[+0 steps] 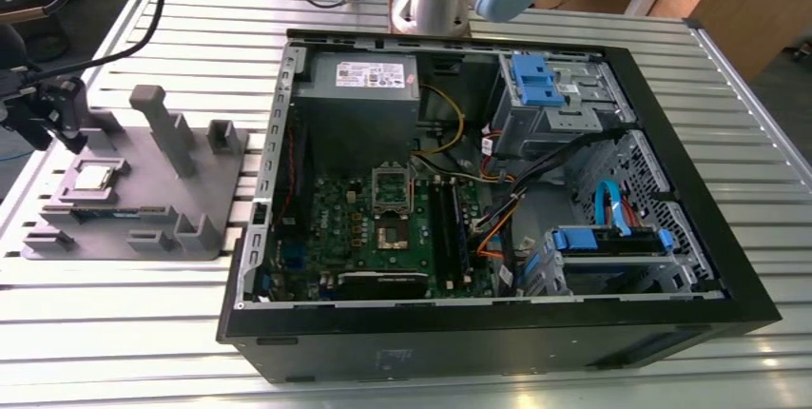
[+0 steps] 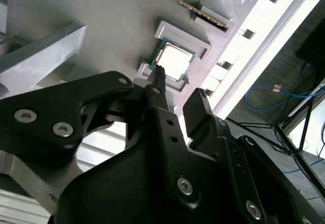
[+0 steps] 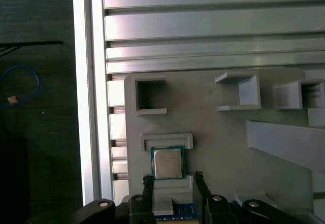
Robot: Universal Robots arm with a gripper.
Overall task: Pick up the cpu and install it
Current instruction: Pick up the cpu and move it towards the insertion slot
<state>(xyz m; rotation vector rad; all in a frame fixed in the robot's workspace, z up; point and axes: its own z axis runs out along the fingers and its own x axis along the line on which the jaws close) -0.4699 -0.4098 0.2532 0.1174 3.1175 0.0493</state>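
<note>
The cpu [image 1: 95, 178] [image 3: 167, 163] [image 2: 174, 63], a small square chip with a shiny silver top, lies flat in a shallow pocket of the grey plastic tray [image 1: 216, 176] at the exterior view's left. My gripper [image 1: 67, 138] [image 3: 172, 177] [image 2: 177, 84] hangs just above the tray, close beside the chip. Its two black fingers [image 3: 149, 183] are spread apart and hold nothing. The chip sits just beyond the fingertips, apart from them. The open silver socket frame [image 1: 391, 207] sits on the green motherboard inside the computer case.
The open black computer case [image 1: 508, 333] fills the middle of the slatted metal table [image 1: 710, 57]. Tall upright blocks [image 1: 155, 124] rise from the tray near the gripper. The arm's base [image 1: 432, 0] stands behind the case. Cables and blue drive brackets [image 1: 533, 81] crowd the case's right side.
</note>
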